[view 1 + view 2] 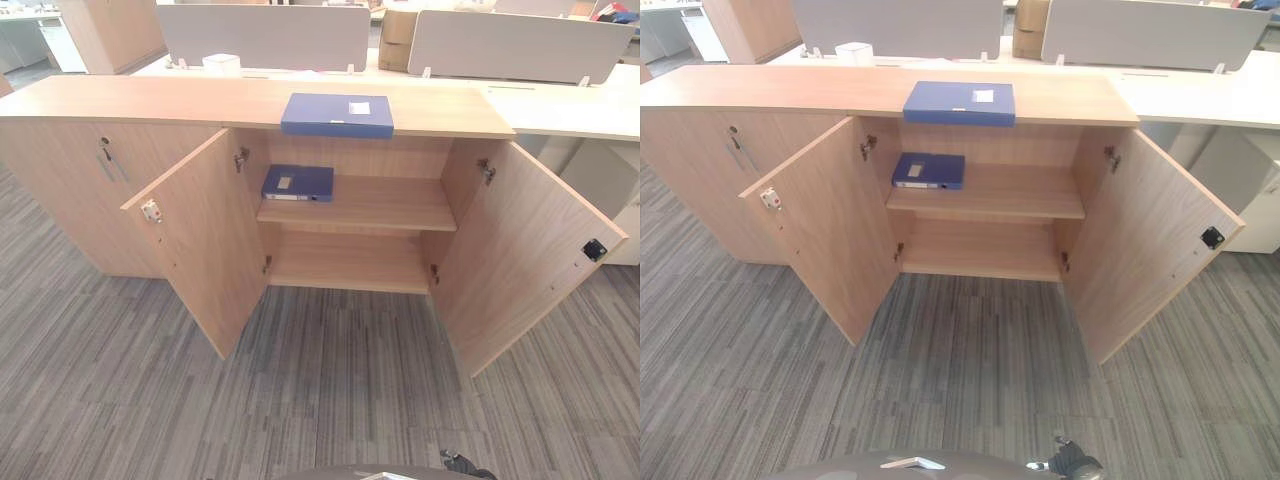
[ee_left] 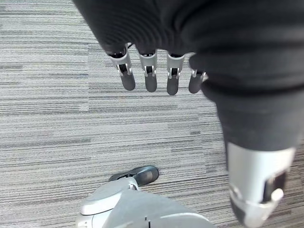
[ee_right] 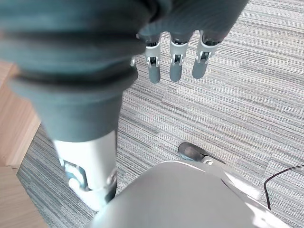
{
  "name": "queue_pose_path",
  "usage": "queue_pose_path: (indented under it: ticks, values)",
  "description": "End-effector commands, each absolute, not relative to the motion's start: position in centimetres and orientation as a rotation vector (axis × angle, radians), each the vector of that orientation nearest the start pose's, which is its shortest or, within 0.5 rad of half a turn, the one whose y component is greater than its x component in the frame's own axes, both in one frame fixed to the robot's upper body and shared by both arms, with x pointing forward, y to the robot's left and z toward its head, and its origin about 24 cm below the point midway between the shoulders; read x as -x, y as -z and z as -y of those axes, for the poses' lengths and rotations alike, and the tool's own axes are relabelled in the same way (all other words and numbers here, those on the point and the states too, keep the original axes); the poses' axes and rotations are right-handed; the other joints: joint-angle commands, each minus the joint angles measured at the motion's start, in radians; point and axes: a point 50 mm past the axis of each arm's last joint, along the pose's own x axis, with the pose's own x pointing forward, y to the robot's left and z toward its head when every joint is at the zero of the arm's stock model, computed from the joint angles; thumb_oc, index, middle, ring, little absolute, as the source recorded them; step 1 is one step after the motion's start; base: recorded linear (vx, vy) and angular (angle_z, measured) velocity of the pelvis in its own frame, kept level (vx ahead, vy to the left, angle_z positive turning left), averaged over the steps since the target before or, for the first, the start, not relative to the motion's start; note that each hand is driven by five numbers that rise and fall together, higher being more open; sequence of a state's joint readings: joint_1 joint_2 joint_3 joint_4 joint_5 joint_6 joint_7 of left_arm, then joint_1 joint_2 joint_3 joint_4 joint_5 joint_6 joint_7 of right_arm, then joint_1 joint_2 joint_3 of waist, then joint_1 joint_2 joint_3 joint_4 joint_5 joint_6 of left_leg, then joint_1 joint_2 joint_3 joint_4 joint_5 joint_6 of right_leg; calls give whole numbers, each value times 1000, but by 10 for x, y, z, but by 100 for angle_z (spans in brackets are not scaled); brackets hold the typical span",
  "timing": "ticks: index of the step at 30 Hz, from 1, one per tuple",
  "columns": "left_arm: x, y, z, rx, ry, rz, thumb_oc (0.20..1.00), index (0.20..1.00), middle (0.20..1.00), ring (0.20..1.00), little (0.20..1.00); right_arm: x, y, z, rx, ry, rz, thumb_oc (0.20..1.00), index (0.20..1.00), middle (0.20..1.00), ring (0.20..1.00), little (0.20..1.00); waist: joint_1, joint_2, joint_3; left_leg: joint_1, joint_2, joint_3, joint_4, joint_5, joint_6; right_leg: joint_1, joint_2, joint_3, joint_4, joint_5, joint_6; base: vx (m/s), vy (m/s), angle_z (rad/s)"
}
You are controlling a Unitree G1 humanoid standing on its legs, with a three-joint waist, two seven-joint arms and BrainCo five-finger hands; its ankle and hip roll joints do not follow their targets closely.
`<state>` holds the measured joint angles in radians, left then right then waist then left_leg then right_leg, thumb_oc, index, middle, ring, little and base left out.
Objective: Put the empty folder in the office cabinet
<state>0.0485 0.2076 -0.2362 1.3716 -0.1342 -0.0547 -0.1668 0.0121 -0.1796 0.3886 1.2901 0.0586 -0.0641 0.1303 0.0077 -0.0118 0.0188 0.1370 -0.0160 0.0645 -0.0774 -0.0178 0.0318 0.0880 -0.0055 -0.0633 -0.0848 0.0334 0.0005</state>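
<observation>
Blue folder [image 1: 337, 115] lying flat on the cabinet [image 1: 150, 100] top, long axis running left to right, front edge just overhanging the top's front edge.

Both doors are standing wide open, the left door [image 1: 200, 240] and right door [image 1: 520, 250] swinging out over the carpet [image 1: 320, 400]. A second folder [image 1: 297, 183] is lying at the left end of the shelf [image 1: 390, 205], leaving the rest of it bare. The left hand [image 2: 152, 71] and right hand [image 3: 175, 59] are hanging over the carpet, fingers straight, holding nothing.

striped grey carpet [image 1: 330, 400], grey desk partitions [image 1: 265, 35]
</observation>
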Motion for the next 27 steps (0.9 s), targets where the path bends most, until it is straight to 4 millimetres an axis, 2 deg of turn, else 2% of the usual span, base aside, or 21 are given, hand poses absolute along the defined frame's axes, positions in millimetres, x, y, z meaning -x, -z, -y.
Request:
queue_pose_path:
  ticks: [1, 27]
  values:
    - [-46, 175, -205, -90, 114, -1378, 1000, 1000, 1000, 1000, 1000, -75, 170, 205, 357, -320, -1297, 1000, 1000, 1000, 1000, 1000, -5, -1, 9, -10, -19, 5, -10, -26, -24, -3, -10, 10, 13, 1, 62, 0, 0, 0]
    - [-43, 175, -210, -80, 81, -1390, 1000, 1000, 1000, 1000, 1000, -71, 171, 204, 350, -324, -1307, 1000, 1000, 1000, 1000, 1000, -3, -4, 8, -5, -17, 5, -10, -25, -27, 2, -7, 5, 11, -3, 60, 0, 0, 0]
